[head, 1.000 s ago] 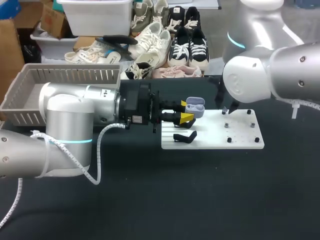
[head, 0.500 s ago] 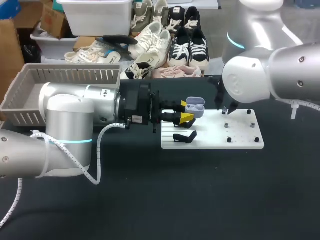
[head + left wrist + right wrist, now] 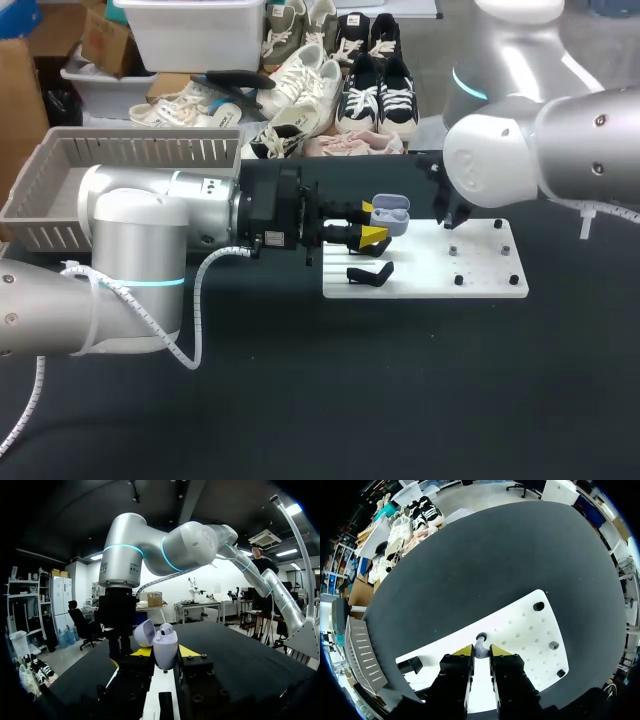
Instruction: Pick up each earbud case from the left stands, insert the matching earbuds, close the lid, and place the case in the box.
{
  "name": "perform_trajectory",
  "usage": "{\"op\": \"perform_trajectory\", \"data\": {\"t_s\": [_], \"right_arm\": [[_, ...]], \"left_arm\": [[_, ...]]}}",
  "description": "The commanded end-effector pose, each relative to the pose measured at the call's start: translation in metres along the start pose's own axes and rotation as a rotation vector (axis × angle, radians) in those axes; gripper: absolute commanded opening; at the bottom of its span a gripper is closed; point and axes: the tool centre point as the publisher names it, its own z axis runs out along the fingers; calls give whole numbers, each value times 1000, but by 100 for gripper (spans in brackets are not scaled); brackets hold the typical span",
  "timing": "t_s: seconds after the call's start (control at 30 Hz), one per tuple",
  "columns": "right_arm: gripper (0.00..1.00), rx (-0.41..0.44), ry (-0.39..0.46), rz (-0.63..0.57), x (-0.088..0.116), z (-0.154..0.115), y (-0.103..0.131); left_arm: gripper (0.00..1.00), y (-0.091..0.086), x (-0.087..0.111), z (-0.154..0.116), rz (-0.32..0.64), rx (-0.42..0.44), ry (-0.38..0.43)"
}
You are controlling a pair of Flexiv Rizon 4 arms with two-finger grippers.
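Here's the earbud case (image 3: 389,214), pale lilac, upright, lid (image 3: 144,632) swung open, mouth up. My left gripper (image 3: 371,222) has it clamped from both sides, held over the left part of the white board (image 3: 480,270). One seated earbud (image 3: 166,629) pokes out of it, and I judge the other socket is empty. The loose earbud (image 3: 480,645) is down on the board with its stem roughly upright. My right gripper (image 3: 481,651) is on it, fingers nearly together and, as far as I can see, pinching it. So the right arm has the bud. The case lies off to its left, toward my left arm, near but apart. The count is one case, two earbuds, one bare black stand (image 3: 368,272) showing, one board, and one grey box (image 3: 140,150) far left
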Motion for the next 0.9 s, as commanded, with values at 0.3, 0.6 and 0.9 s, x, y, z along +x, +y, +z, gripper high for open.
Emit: {"op": "perform_trajectory", "data": {"t_s": [0.3, 0.6, 0.9], "right_arm": [[0, 7, 8, -2, -1, 1, 0], [0, 1, 1, 0, 0, -5, -2], [0, -16, -14, 17, 2, -18, -11]], "left_arm": [[0, 0, 1, 0, 1, -1, -1], [0, 0, 1, 0, 1, -1, -1], [0, 0, 1, 0, 1, -1, -1]]}}
